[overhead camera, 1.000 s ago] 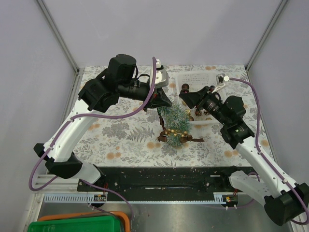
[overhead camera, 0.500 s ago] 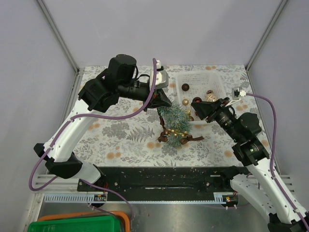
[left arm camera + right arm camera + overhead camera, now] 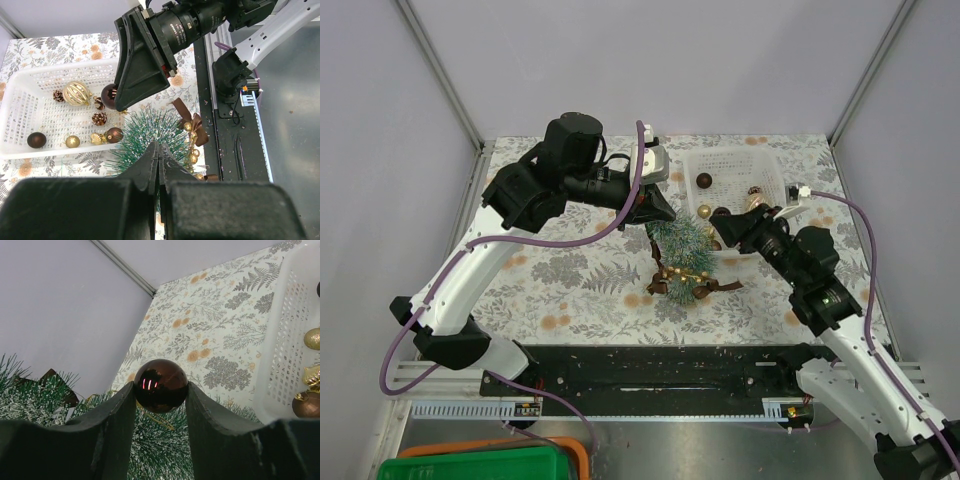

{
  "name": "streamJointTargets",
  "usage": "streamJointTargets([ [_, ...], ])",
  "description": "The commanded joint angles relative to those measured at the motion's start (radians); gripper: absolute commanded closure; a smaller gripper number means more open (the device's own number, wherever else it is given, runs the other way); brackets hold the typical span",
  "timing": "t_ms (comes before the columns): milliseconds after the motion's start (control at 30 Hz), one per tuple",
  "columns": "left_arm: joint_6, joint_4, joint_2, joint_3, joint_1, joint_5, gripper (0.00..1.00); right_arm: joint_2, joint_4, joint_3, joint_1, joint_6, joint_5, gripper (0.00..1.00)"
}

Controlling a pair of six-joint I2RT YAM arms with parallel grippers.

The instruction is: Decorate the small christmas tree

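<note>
Grey panel walls are set around a table covered by a leaf-print tablecloth (image 3: 570, 270), with a white basket (image 3: 735, 153) of spare ornaments placed at the far right. The small christmas tree (image 3: 682, 252) is located near the middle of the cloth, just beside the near wall of the basket and between the two grippers. A gold bead string (image 3: 677, 271) and brown ribbon bows (image 3: 192, 124) are already carried on its bristles. The left gripper (image 3: 158, 150) is held at the tree top with its fingers pressed together and no gap visible; whether the tip is nipped between them cannot be determined. The right gripper (image 3: 161, 390) is clamped on a dark brown bauble (image 3: 160, 377), gripped across its widest part and held just beside the upper bristles on the basket side. The step in hand is judged to be placement of this bauble on the tree. Several faults should be anticipated. A smooth ball held at two narrow contacts may be squeezed out if the grip is altered before the bristles support it. If nothing is caught on a branch, the bauble may roll down to the cloth on release. A sideways push may tip the tree if its top is not restrained. Contact between the grippers is also possible, since both are close together.
</note>
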Motion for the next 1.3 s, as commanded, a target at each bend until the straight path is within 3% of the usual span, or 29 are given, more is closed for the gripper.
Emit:
streamJointTargets([
  [0, 0.014, 0.022, -0.013, 0.013, -0.003, 0.007, 1.0, -0.004, 0.092, 0.011, 0.008, 0.022, 0.006, 0.9],
  [567, 0.013, 0.021, -0.008, 0.016, -0.003, 0.013, 1.0, -0.113, 0.007, 0.014, 0.008, 0.092, -0.02, 0.9],
  [1267, 0.011, 0.021, -0.005, 0.021, -0.003, 0.015, 1.0, -0.105, 0.007, -0.006, 0.008, 0.103, -0.043, 0.9],
])
